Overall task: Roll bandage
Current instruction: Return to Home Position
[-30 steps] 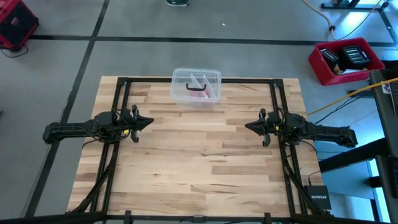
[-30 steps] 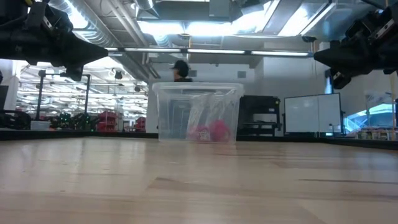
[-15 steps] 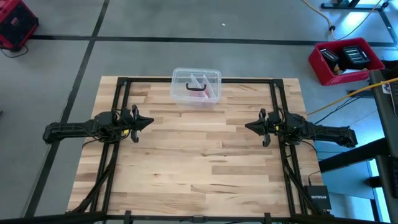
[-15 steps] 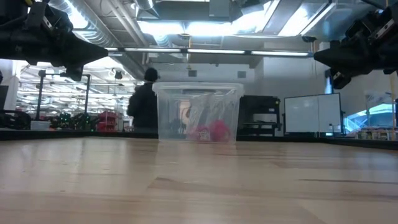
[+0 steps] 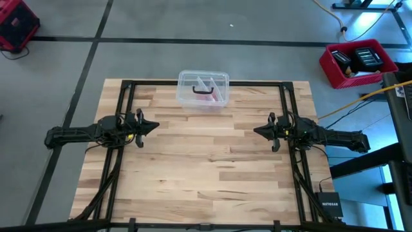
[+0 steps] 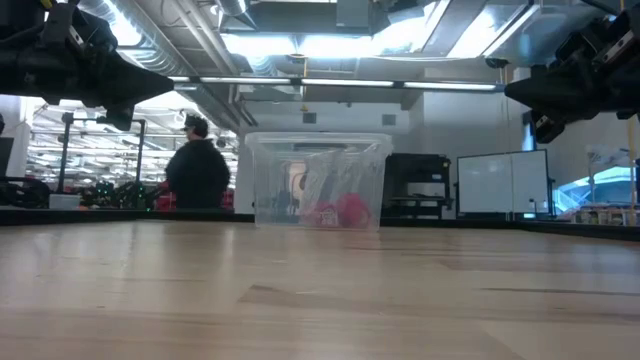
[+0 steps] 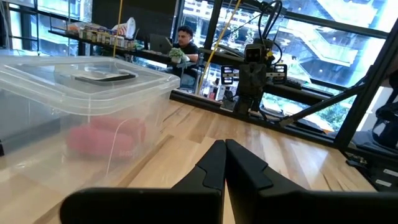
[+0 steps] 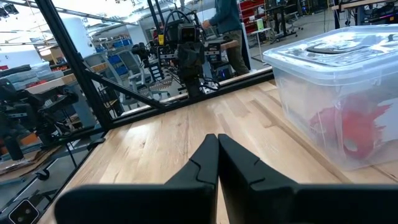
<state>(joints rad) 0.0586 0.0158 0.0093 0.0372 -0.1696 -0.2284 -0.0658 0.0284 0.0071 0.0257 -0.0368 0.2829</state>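
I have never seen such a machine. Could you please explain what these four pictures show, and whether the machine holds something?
This is a robot with two dark arms at a pale wooden table. One picture looks straight down, one looks level across the tabletop, and two come from wrist cameras. The left arm's fingers and the right arm's fingers are shut and hold nothing; each arm waits over its own side of the table. At the far edge stands a clear plastic box with its lid on. Inside lies a pink fabric bandage.
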